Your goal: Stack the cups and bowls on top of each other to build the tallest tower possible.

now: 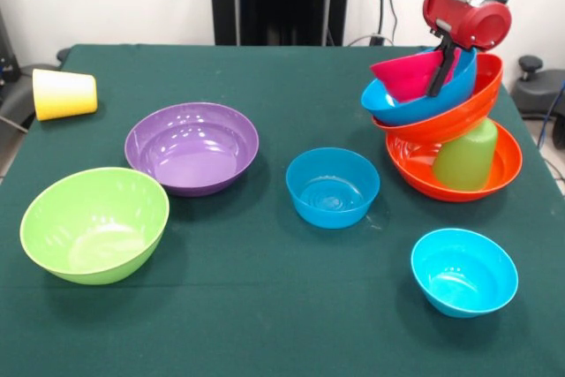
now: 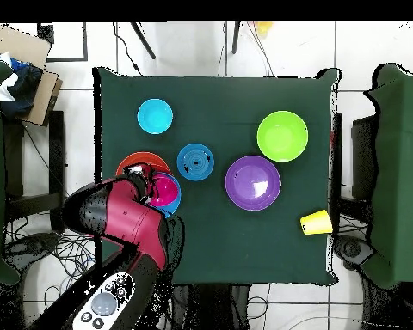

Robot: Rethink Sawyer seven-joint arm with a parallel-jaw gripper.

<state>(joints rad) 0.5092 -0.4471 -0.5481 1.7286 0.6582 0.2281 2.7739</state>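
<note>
Placement of the small pink-red plastic bowl (image 1: 408, 76) atop the leaning tower (image 1: 450, 130) is underway; gripper (image 1: 439, 86) pinches its rim. Next: gentle release, avoiding toppling.

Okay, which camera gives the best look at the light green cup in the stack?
The front view. There the light green cup shows upside down inside the bottom orange bowl, propping up the tilted bowls above it. In the overhead view the cup is hidden under the stacked bowls and the robot arm.
</note>
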